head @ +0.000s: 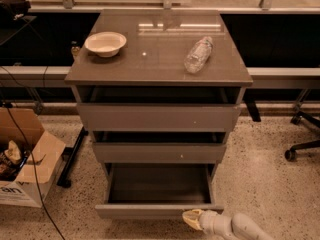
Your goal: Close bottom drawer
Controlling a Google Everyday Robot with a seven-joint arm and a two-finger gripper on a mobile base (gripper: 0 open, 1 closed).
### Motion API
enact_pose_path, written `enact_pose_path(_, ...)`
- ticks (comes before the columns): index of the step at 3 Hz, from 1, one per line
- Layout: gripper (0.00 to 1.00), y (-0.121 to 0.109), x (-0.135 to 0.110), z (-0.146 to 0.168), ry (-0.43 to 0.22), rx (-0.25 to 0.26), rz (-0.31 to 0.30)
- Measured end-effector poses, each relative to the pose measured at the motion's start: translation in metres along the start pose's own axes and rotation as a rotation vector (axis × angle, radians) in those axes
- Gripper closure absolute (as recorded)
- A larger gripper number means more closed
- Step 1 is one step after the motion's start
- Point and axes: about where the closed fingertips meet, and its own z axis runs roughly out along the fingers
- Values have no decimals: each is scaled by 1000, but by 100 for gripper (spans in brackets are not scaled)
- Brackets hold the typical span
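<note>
Clearly, the bottom drawer (150, 211) of the grey-brown bench (160, 66) stands pulled well out, its bare grey box open to sight below the two upper drawers, both slightly ajar. The gripper (193, 218) sits low at the right end of that drawer's flat front, seemingly touching it, though contact is hard to judge. It is pressed together. On the bench top rest a white bowl (105, 43) and a clear bottle (198, 55) lying on its side.

Gripper (192, 218): mine sits before the bottom drawer (150, 211), right end.
Drawer inside: I see it bare.
Left floor: cardboard box (25, 169).
</note>
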Motion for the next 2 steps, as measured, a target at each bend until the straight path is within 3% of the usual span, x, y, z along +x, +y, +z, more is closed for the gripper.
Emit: enact_pose_path(2, 100, -27, -33, 25, -85, 53, -80)
